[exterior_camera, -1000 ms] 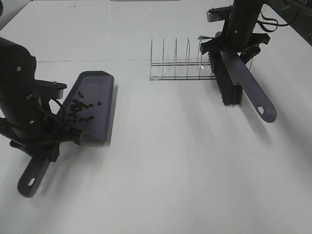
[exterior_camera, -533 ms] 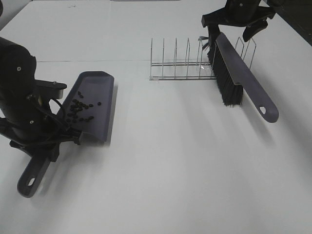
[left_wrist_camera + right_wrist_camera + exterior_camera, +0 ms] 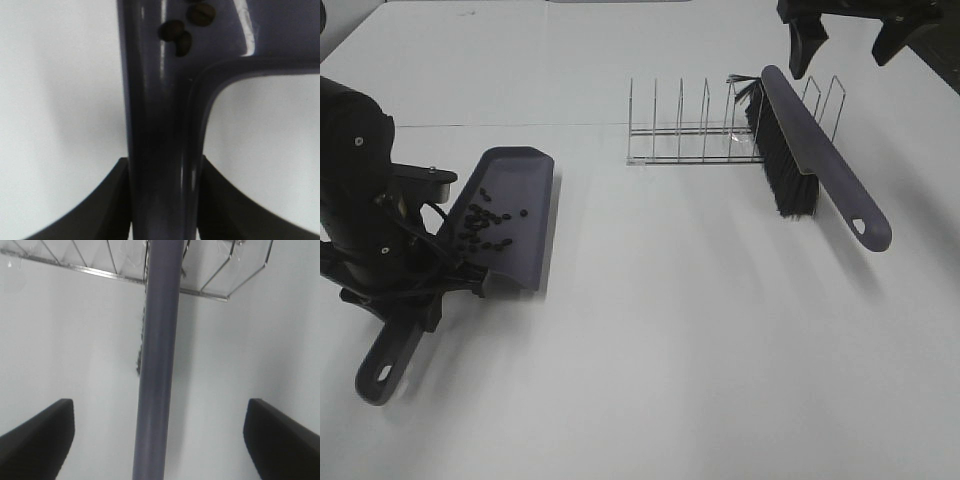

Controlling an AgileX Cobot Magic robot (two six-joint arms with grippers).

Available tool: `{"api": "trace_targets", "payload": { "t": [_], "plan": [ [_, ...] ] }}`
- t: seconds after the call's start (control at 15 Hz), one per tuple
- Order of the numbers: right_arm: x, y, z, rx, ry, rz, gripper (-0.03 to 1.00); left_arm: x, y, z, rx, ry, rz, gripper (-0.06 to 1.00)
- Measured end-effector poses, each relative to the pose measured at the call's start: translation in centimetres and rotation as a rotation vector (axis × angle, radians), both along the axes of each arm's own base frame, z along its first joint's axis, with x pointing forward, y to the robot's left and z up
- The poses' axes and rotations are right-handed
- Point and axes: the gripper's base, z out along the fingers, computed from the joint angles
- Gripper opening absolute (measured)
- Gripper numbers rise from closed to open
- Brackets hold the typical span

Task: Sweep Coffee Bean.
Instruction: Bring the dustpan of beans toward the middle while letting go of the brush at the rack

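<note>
Coffee beans [image 3: 486, 226] lie in a loose dark cluster inside the grey-purple dustpan [image 3: 525, 215], left of centre in the high view. The left claw [image 3: 165, 200] is clamped narrow on the dustpan's handle: the left wrist view shows its two dark fingers [image 3: 107, 205] pressed against both sides of the shaft, with three beans [image 3: 182, 30] on the pan just beyond. In the high view the black left arm [image 3: 360, 190] fills the left edge of the frame, and the handle's end with its hanging hole [image 3: 382, 372] sticks out below it at lower left.

The right claw [image 3: 848, 35] stands spread wide at the upper right of the high view, lifted clear and holding nothing. In the right wrist view its two dark fingers [image 3: 37, 432] sit in the lower corners, well apart from the brush handle [image 3: 157, 360] between them.

Below that claw the brush [image 3: 810, 150] lies on the white desk [image 3: 700, 340], its head end resting in the wire rack [image 3: 710, 125] at upper centre, black bristles [image 3: 782, 160] to the left and its handle running toward the right edge.
</note>
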Motion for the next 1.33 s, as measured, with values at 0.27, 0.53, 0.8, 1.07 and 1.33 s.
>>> {"api": "trace_targets", "payload": {
  "t": [0.27, 0.53, 0.8, 1.07, 1.33],
  "plan": [
    [-7.8, -1.5, 2.0, -0.007, 0.058, -0.012, 0.81, 0.0, 0.0, 0.0, 0.000, 0.000, 0.000, 0.35],
    [-16.2, -3.0, 2.7, -0.001, 0.078, -0.041, 0.81, 0.0, 0.0, 0.0, -0.001, -0.002, 0.000, 0.35],
    [-23.8, -4.4, 0.5, 0.012, 0.070, -0.071, 0.81, 0.0, -0.1, 0.0, -0.010, 0.000, 0.008, 0.35],
    [-31.6, -5.8, -1.6, 0.043, -0.016, -0.103, 0.81, -0.5, -2.5, 0.0, -0.119, -0.012, 0.023, 0.35],
    [-34.2, -6.3, -1.6, 0.077, -0.098, -0.124, 0.81, -0.2, -3.4, 0.5, -0.170, -0.039, 0.037, 0.35]
  ]
}}
